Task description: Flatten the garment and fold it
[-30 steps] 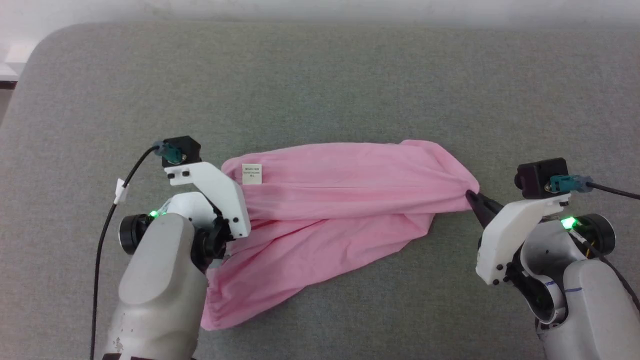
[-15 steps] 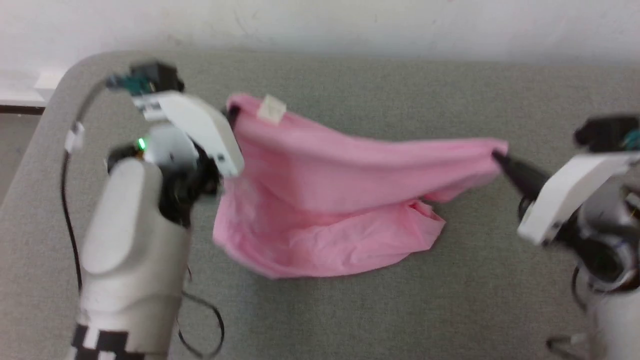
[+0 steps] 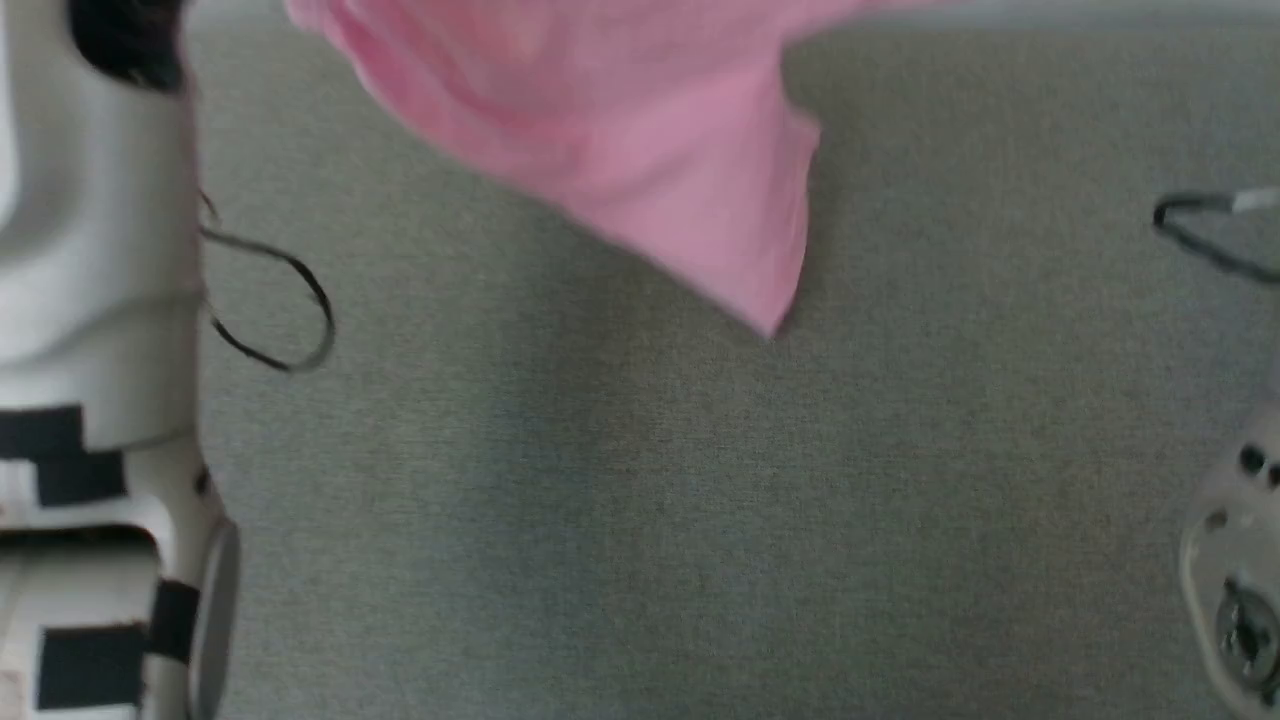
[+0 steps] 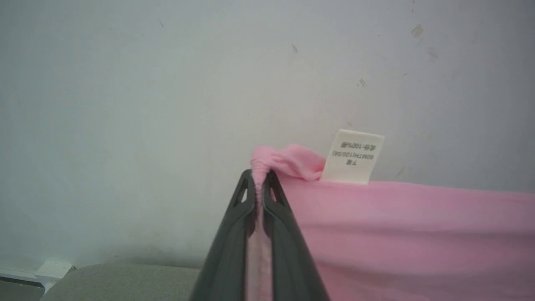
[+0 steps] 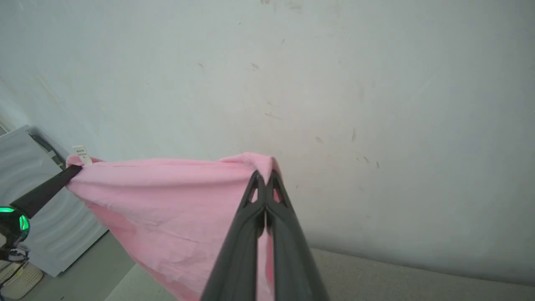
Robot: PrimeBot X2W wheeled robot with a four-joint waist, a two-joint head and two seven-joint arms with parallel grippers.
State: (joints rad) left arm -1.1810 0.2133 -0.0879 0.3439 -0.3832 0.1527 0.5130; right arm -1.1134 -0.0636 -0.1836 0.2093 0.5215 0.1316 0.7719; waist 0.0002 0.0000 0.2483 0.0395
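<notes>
— Pink garment (image 4: 397, 225) hangs in the air, left gripper (image 4: 260, 174) pinching its edge beside the label (image 4: 353, 156)?
— Yes; right gripper (image 5: 264, 175) pinches the far corner above the grey surface (image 3: 640, 520). Thin bites: a tug could slip one.

The head camera looks steeply down on the grey table (image 3: 640, 520), both wrist cameras face the pale wall (image 4: 167, 83), all sharing the garment (image 3: 640, 130).

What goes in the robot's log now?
left end effector: shut on garment beside white label | right end effector: shut on garment | garment: stretched between both, hanging above grey surface
</notes>
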